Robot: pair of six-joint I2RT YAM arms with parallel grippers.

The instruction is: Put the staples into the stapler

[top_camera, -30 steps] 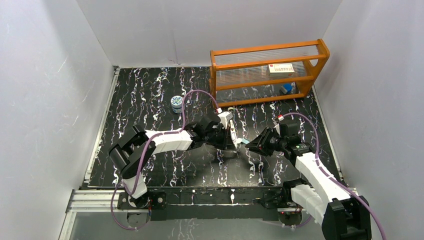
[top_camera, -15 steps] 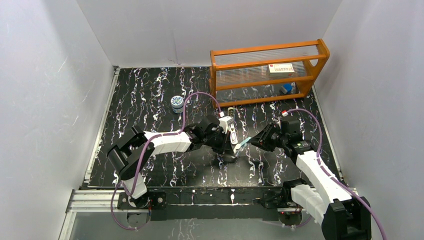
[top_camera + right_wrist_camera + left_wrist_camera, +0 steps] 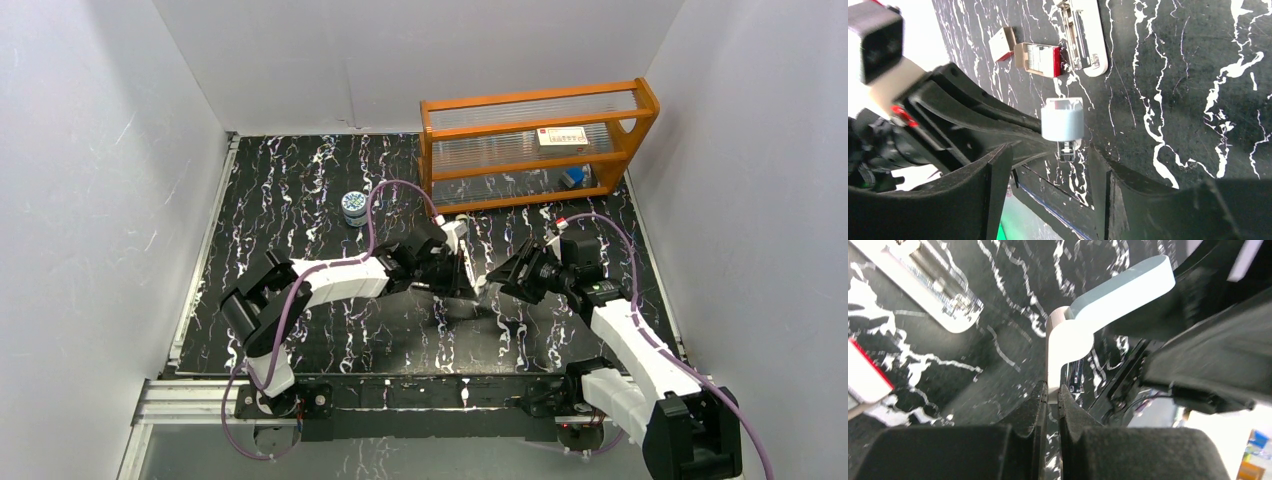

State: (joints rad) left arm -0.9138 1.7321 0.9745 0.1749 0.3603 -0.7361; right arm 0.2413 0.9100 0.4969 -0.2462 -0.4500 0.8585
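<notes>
My left gripper [image 3: 1052,390] [image 3: 463,272] is shut on the white stem of a white and light-blue piece [image 3: 1120,287], held upright above the mat. The same piece shows end-on in the right wrist view [image 3: 1062,120], with a small metal part under it. My right gripper [image 3: 1053,155] [image 3: 505,280] stands open just short of that piece and touches nothing. The stapler [image 3: 1083,35] [image 3: 923,285] lies flat on the mat, its silvery channel facing up. Beside it, the staples [image 3: 1032,56] sit as a grey ridged block in an open red-ended box tray.
An orange rack with clear shelves [image 3: 530,140] stands at the back right, with a red-and-white box [image 3: 563,136] on top and a blue object [image 3: 573,177] below. A small round patterned tin [image 3: 353,206] sits at the back centre. Another small red-and-white box part [image 3: 1002,44] lies near the staples.
My right gripper has opened; it drew back to the right and has come close to the light-blue piece again. The left gripper keeps its hold and has shifted only slightly.
</notes>
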